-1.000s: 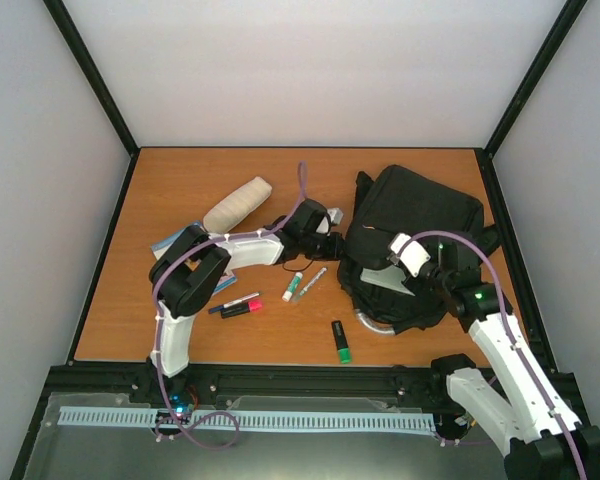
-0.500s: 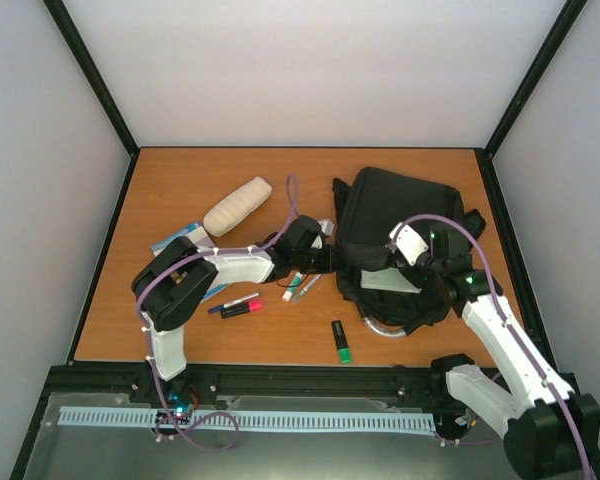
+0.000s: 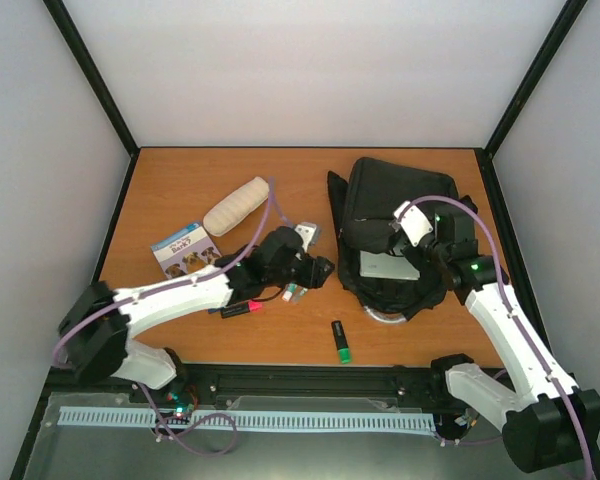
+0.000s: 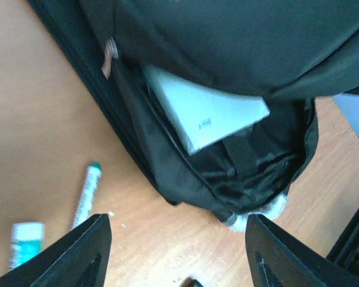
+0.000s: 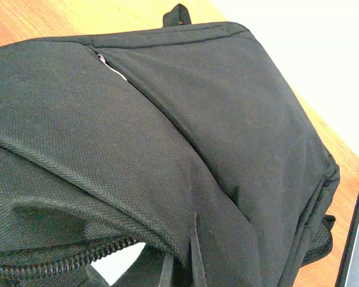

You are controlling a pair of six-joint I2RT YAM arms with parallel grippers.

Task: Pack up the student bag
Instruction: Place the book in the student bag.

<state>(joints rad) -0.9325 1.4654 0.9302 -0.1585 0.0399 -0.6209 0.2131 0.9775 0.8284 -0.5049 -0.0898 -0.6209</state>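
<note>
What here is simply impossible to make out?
- Right wrist view: the student bag fills the frame, hiding the right jaws.
- Left wrist view: the bag's flap covers part of the white flat item inside.
- Top view: the label on the green-capped marker is too small to read.

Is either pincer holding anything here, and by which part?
Right pincer grips the student bag by the flap edge at its open zip; left pincer is open, empty.

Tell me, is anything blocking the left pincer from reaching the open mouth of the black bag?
Nothing visible does. The left pincer hangs open and empty just before the gaping mouth of the student bag. A white marker lies off to the side on the table, and a pale book already sits inside.
</note>
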